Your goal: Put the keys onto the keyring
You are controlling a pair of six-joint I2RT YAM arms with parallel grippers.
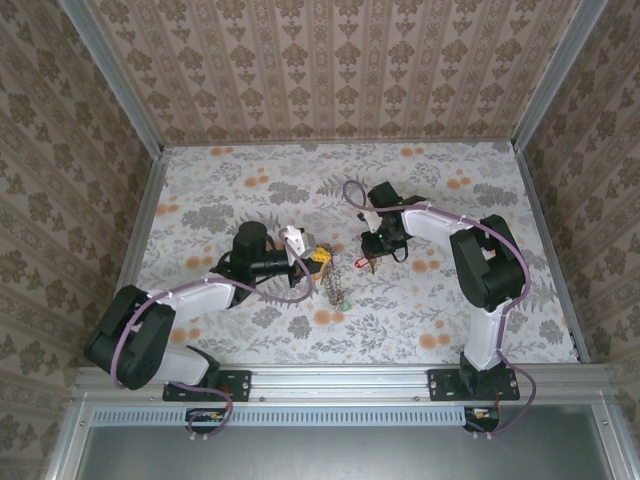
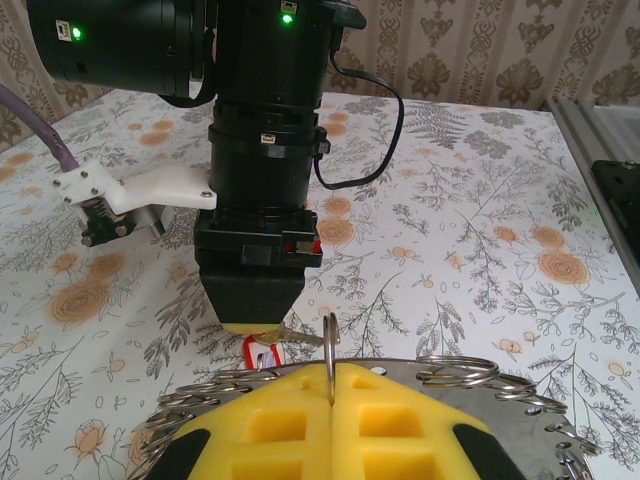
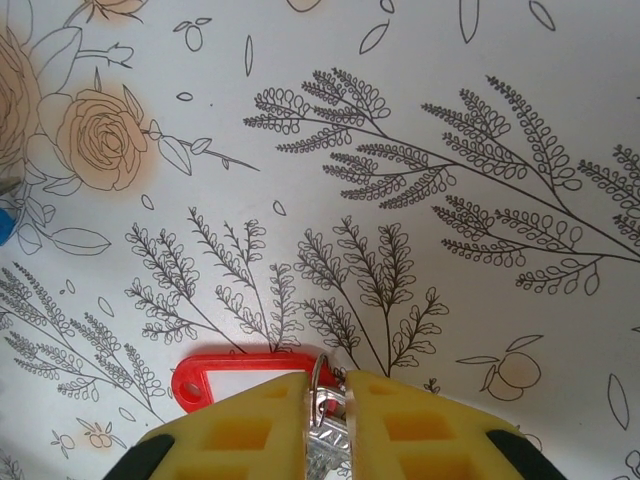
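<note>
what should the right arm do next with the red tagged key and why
Probably close the right gripper on the silver key with a red plastic tag, then bring it to the thin silver metal ring. The right jaws are still part open around that key, the left jaws clamp the ring upright, and the left wrist view shows the key close to the ring, not yet threaded.

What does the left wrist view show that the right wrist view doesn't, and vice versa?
Left wrist, not right: the left gripper shut on a thin upright ring, a silvery arc strung with split rings, the right gripper seen from outside. Right wrist, not left: a silver key between the right gripper's fingers, a blue scrap at the left edge. Both: the red tag and the flowered tabletop.
</note>
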